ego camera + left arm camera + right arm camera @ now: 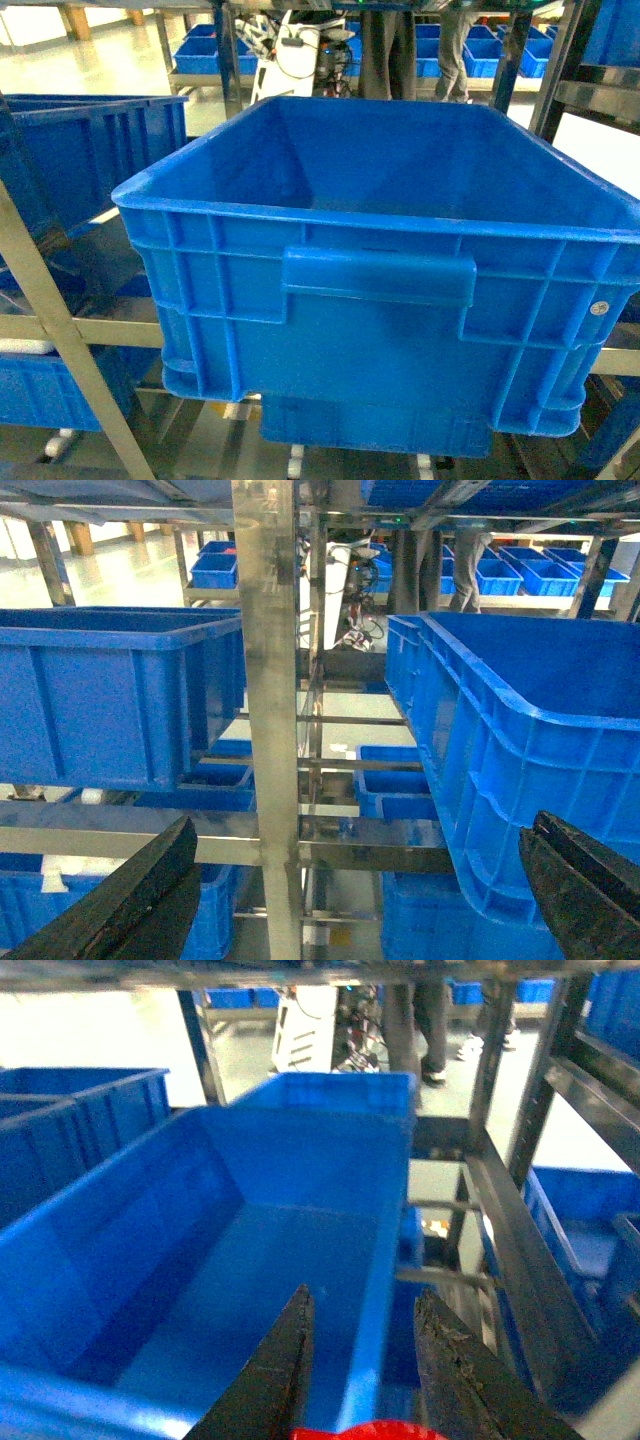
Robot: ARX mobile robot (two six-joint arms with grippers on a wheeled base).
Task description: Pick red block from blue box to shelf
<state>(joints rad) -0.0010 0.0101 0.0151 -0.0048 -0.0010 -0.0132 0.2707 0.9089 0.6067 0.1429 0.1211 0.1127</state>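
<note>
The right gripper's (360, 1380) dark fingers (270, 1375) pinch the small red plastic block (365, 1432) at the right wrist frame's bottom edge, above a dark blue ribbed plastic crate (400, 300); the left gripper's (350, 900) fingers (130, 900) gape wide before the silvery steel shelf (270, 730).

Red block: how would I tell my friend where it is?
In the right wrist view, find the big blue crate filling the middle. In front of it stand the two dark fingers of the right gripper; the red block is the sliver peeking up at the bottom edge between them. It's the only red thing among all that blue.
</note>
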